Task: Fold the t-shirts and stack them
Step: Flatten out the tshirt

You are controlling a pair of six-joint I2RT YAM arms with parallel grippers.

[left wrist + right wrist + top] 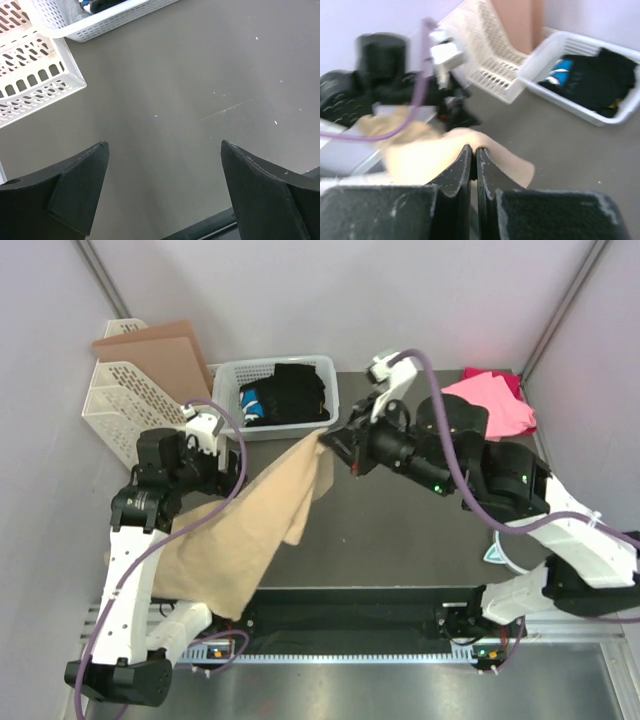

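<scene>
White basket point(226, 400): black clothes point(295, 390) inside.
Tan shirt point(250, 530): corner pinched in your right fingers point(460, 170), rest trailing to the near edge.
Your left fingers point(75, 185): spread wide.
Pink shirt point(490, 400): far right corner of grey surface point(400, 530).
Walls point(300, 300): pale lilac.

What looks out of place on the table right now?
The tan t-shirt is strung out diagonally, not flat: the shut right claw pinches one corner near the white basket, while its lower end sags past the near edge of the table beside the left arm. The left claw is open, holding nothing.
</scene>
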